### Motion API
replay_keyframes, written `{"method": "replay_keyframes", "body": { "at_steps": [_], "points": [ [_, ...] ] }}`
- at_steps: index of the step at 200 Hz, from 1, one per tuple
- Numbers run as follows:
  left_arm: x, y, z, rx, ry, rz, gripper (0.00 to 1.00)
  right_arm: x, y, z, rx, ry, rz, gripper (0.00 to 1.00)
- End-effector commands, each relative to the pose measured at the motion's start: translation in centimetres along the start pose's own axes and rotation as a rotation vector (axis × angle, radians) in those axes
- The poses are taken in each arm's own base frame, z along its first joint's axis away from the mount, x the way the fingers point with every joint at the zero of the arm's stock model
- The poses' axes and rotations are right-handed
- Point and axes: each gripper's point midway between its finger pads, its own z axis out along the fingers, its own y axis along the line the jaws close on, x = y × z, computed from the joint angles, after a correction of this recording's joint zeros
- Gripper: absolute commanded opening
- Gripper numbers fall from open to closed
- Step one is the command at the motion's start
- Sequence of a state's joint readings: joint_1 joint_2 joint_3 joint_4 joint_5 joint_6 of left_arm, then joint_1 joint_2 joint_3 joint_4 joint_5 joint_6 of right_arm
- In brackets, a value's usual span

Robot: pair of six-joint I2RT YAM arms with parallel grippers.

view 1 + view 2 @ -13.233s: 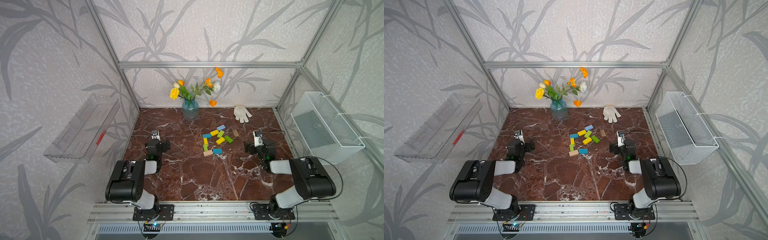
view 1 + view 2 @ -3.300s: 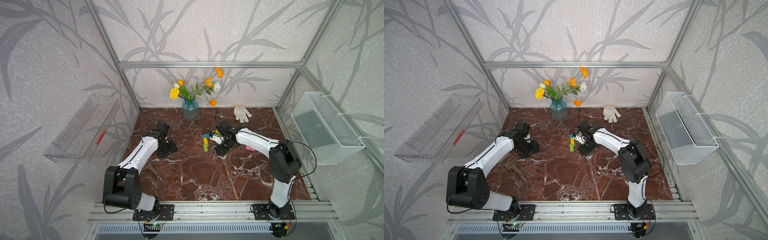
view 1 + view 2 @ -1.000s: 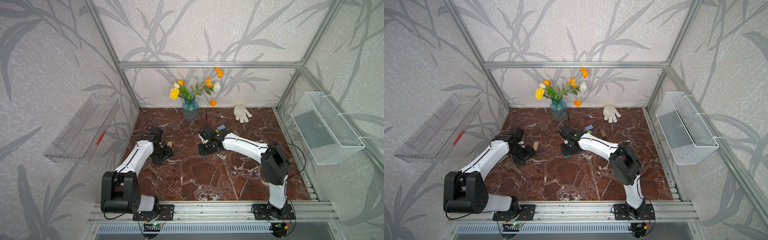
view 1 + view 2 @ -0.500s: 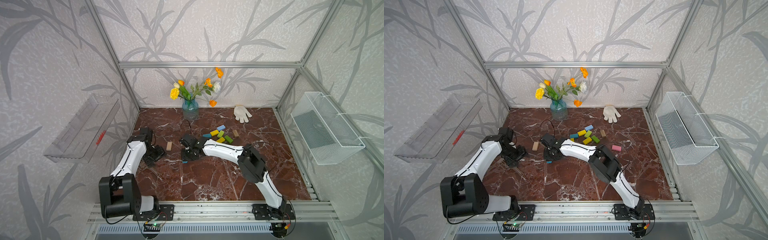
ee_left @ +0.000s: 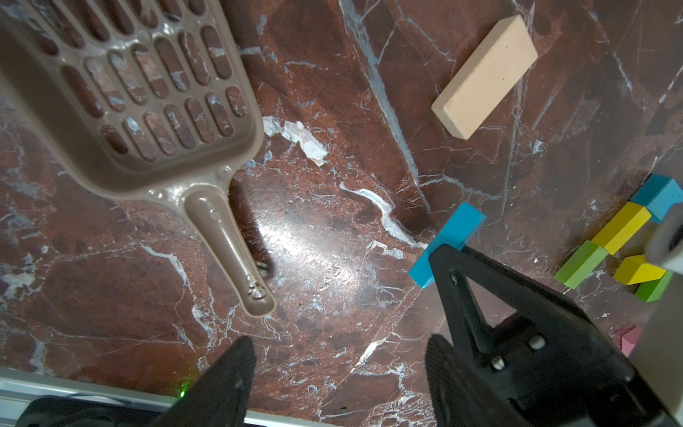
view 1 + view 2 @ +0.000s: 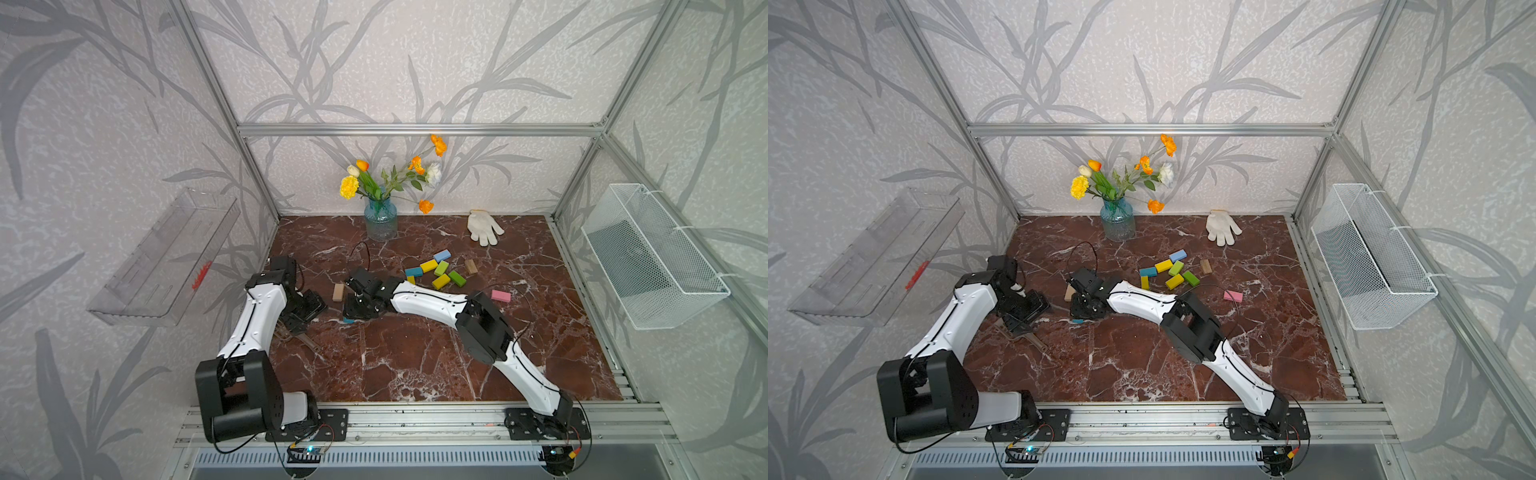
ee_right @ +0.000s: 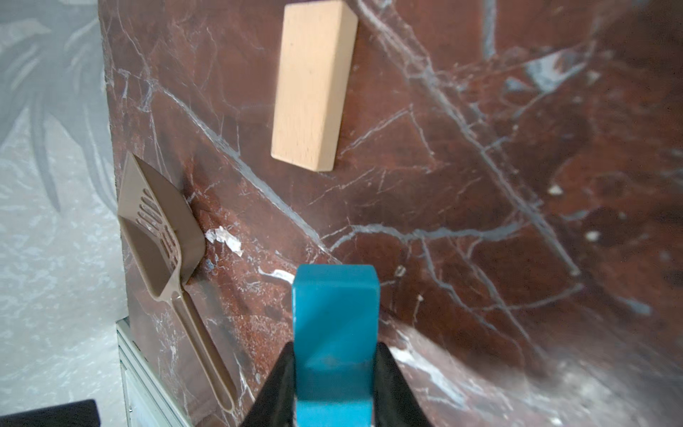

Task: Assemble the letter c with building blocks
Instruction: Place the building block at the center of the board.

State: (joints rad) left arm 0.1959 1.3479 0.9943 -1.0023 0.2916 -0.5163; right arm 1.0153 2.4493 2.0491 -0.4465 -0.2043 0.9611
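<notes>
Red-brown marble tabletop (image 6: 415, 365) inside leaf-papered walls (image 6: 415, 75): left of frame centre, left gripper (image 5: 336, 364) fingers apart and empty by a brown slotted scoop (image 5: 122, 92), right gripper (image 7: 335, 347) clamped on a flat teal block (image 7: 334, 307) jutting past its fingertips, tan block (image 6: 338, 292) just beyond, other coloured building blocks (image 6: 441, 281) clustered upper centre.

Desk (image 6: 415, 365): front centre lay open. Obstacles: brown scoop (image 5: 229, 251) by left edge; vase (image 6: 380, 224) and glove (image 6: 484, 227) along back edge; loose building blocks (image 6: 441, 281) behind centre.
</notes>
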Motion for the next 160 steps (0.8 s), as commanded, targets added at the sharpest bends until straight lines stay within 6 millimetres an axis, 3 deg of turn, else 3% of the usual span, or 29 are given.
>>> {"method": "replay_keyframes", "body": {
  "at_steps": [1,58,96,123,160],
  "points": [
    [0.0,-0.1,-0.9,0.014,-0.009,0.014,0.74,-0.6,1.3,0.6,-0.050,-0.006,0.013,0.28],
    [-0.3,-0.1,-0.9,0.021,-0.016,0.004,0.74,-0.7,1.7,2.3,-0.093,-0.002,0.047,0.30],
    [-0.4,0.0,-0.8,0.018,-0.016,0.012,0.73,-0.8,1.8,2.6,-0.108,-0.005,0.059,0.38],
    [-0.4,0.0,-0.8,0.018,-0.018,0.018,0.73,-0.8,2.3,2.5,-0.135,-0.009,0.073,0.55],
    [-0.4,-0.1,-0.7,0.029,-0.008,0.041,0.71,-0.9,2.8,1.0,-0.146,-0.020,0.059,0.55]
  ]
}}
